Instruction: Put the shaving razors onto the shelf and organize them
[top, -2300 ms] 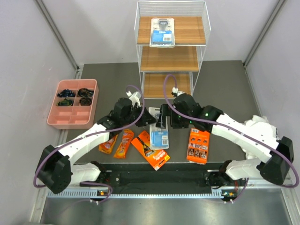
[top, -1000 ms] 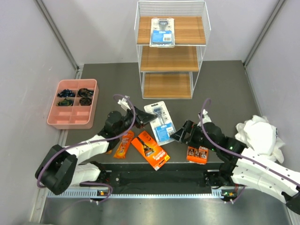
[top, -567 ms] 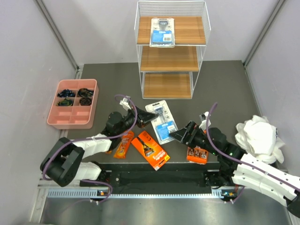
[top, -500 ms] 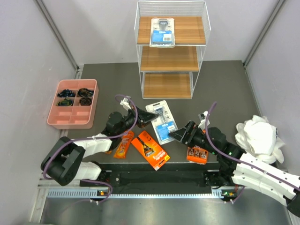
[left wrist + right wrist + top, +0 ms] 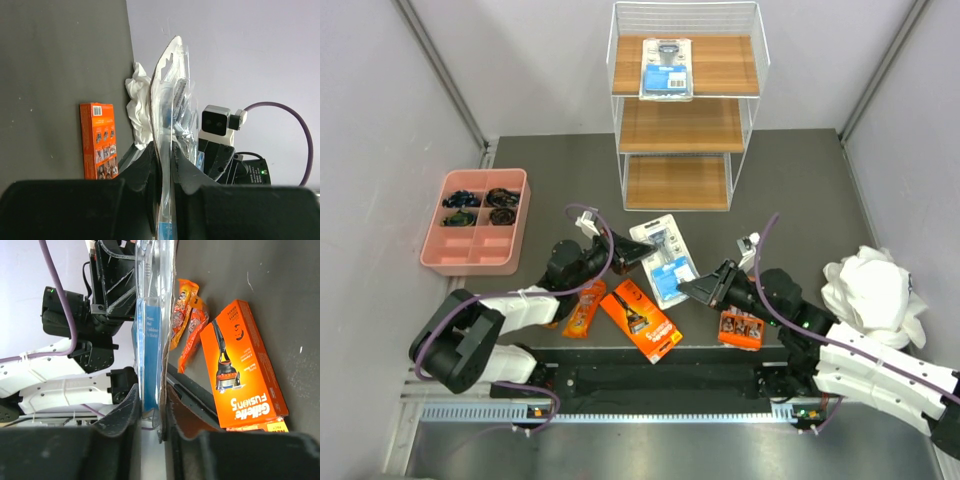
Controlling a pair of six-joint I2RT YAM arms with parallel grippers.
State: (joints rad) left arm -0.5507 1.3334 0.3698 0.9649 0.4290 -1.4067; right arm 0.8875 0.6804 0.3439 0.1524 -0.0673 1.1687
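A pink compartment tray (image 5: 470, 266) holding small dark items (image 5: 485, 198) in its far cells sits on the dark desk (image 5: 550, 170), a crumpled white cloth (image 5: 873, 290) far right

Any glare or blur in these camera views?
Top external: evenly lit and sharp. Left wrist: the clear blister pack catches bright reflections; the left fingers up close look soft. Right wrist: orange box print reads crisply; right fingers are dim, blurry.

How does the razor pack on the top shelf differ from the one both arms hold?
The shelf pack lies square on the shelf; the held pack is skewed above the table. Left gripper and right gripper pinch the held pack; the shelf pack is untouched. Both are clear-and-blue blister cards.
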